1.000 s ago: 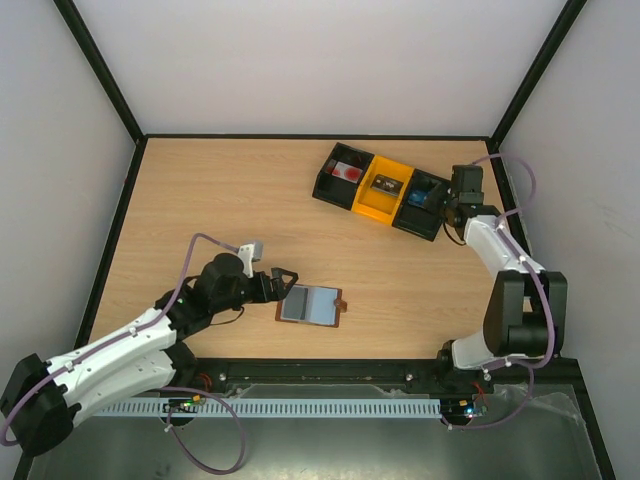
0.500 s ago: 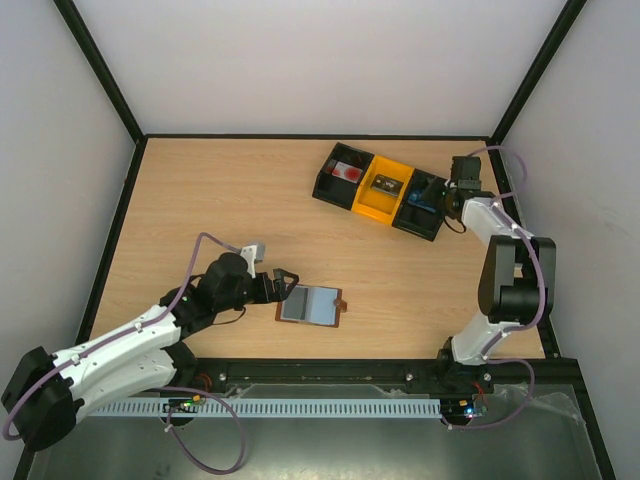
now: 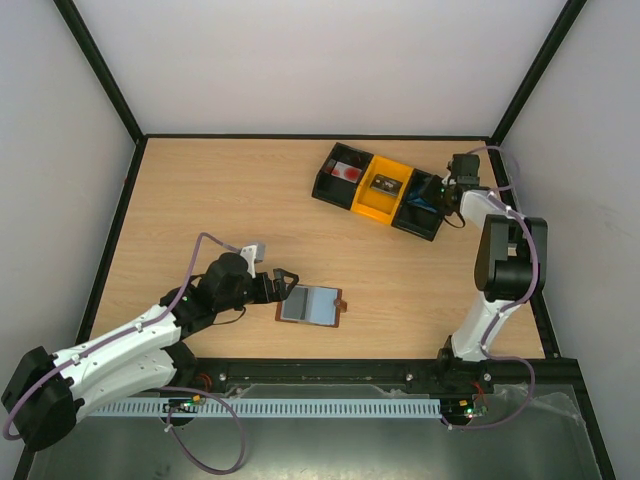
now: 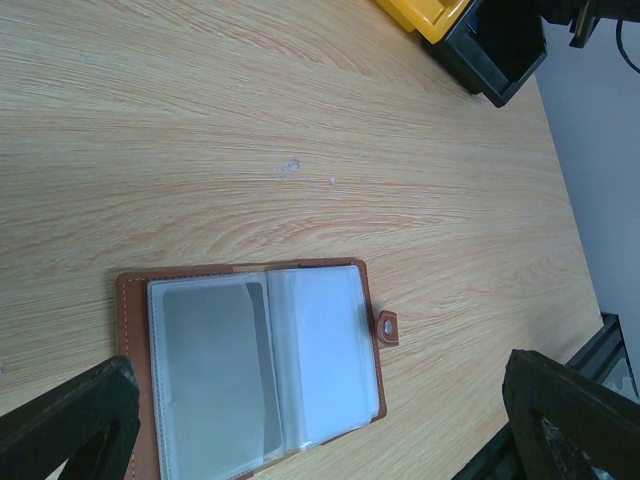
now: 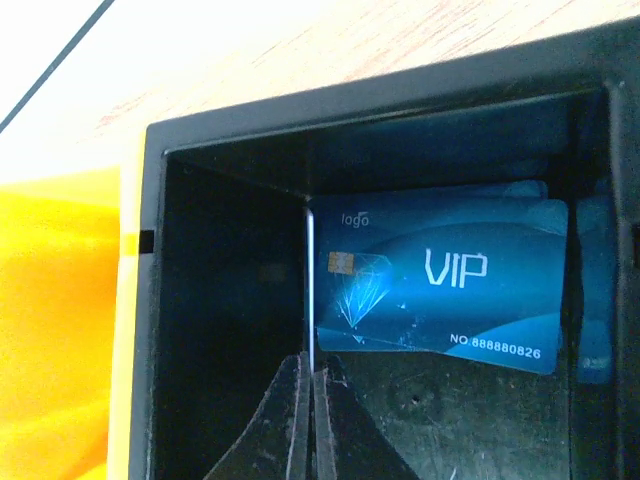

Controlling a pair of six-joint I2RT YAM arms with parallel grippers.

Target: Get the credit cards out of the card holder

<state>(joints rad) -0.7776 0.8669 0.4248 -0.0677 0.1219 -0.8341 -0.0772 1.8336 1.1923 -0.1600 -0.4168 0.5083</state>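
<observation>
The right claw (image 5: 312,378) has edged into the black bin (image 5: 225,300), clenched on an edge-on credit card (image 5: 310,260); a skewed release could flip it out. The left claw (image 3: 283,282) is released.

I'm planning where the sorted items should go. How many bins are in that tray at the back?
3, in one row as the top view shows them: the left-end black bin, the yellow bin in the middle, and the right-end black bin. None appears hidden.
</observation>
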